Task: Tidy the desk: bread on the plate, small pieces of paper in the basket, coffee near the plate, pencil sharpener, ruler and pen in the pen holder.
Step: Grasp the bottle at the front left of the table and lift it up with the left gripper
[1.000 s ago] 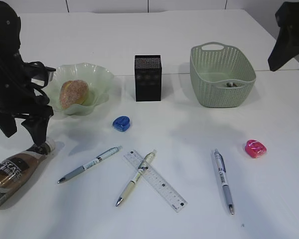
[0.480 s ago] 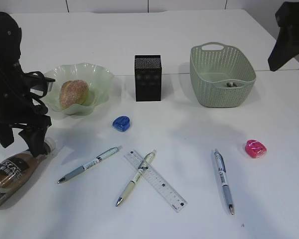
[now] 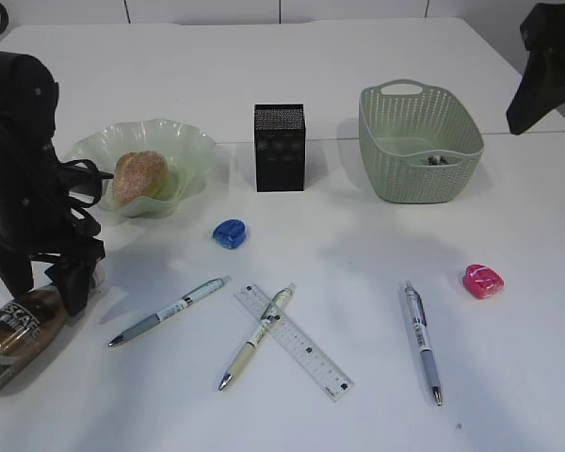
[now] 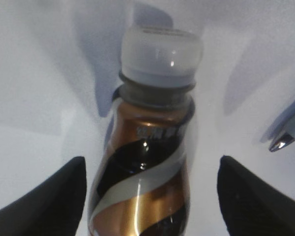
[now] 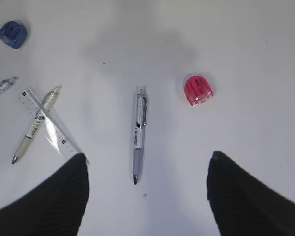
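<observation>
Over the last second the left tool (image 4: 150, 196) has dropped toward the coffee bottle (image 3: 19, 330) lying on the table (image 3: 377, 395) below the plate (image 3: 184, 155), its fingers spread either side of the neck, so a grasp looks imminent.

Being counted on the table: three pens (image 3: 168, 312) (image 3: 256, 336) (image 3: 422, 341), two sharpeners (image 3: 230, 234) (image 3: 483, 281), one ruler (image 3: 306, 349), bottle (image 3: 19, 330), bread (image 3: 138, 177), plate (image 3: 193, 149), basket (image 3: 420, 142), holder (image 3: 280, 148).

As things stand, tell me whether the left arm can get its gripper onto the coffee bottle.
Probably yes. The left gripper hangs open right over the lying coffee bottle, one finger on each side of its neck, nothing between them. The nearby pen lies clear of the fingers.
</observation>
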Available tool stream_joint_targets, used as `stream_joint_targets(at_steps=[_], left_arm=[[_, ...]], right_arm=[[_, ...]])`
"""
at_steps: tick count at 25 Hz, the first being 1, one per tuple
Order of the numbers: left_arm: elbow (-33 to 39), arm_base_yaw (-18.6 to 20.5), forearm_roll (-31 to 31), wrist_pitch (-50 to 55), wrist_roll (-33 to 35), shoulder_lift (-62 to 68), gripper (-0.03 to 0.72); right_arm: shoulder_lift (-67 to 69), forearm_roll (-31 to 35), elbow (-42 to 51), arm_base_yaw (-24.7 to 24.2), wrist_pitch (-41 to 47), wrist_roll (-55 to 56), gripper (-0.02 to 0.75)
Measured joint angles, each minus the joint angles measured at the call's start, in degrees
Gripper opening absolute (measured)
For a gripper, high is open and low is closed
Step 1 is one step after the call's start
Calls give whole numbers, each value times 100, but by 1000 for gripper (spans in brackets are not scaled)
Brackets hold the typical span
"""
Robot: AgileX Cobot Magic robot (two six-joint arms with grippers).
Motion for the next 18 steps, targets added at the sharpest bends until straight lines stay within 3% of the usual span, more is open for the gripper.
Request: stream_joint_targets(at_steps=[18], left_arm=[[0,0,0,-125,0,347,560]], right_arm=[[0,0,0,0,0,0,583]])
